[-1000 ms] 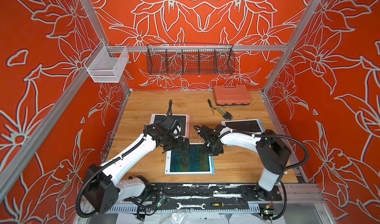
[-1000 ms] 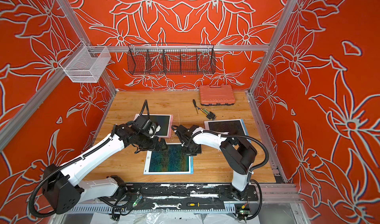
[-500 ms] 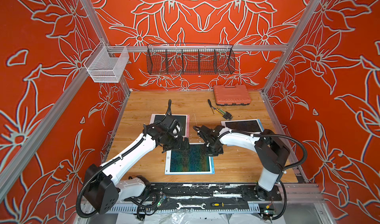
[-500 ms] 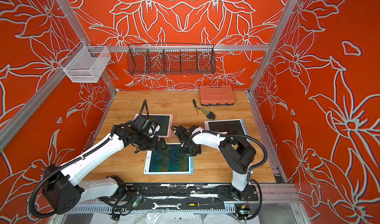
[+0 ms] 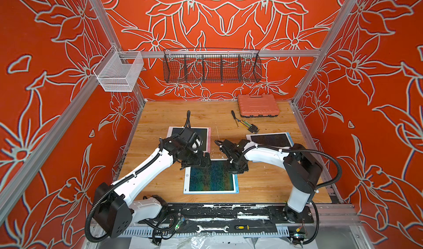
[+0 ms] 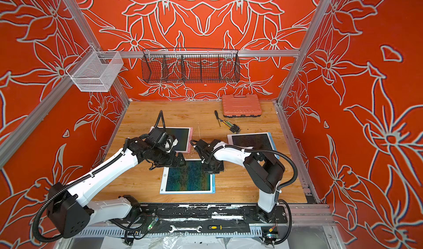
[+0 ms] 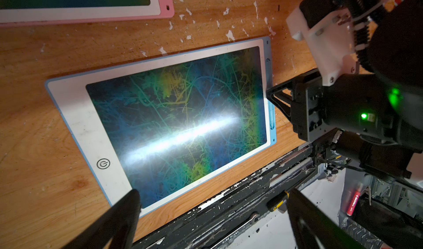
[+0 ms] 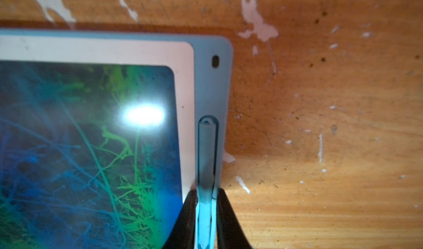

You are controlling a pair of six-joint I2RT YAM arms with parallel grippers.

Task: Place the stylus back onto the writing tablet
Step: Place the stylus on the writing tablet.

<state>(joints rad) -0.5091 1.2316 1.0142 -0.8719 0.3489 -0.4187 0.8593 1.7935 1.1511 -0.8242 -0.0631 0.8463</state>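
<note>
- The stylus (image 8: 206, 158) lies in the side groove of the blue writing tablet (image 8: 212, 80) on the counter (image 8: 320, 122).
- Right end effector (image 8: 206, 215): fingers flank the stylus — clamped or just released, I cannot tell.
- Left end effector (image 7: 212, 220) gapes apart, empty.
- Risk: lifting away while half-gripping could drag the stylus out — it may not be fully seated.

Both arms meet over the blue-edged writing tablet (image 5: 210, 179) on the table (image 5: 263, 186).
</note>
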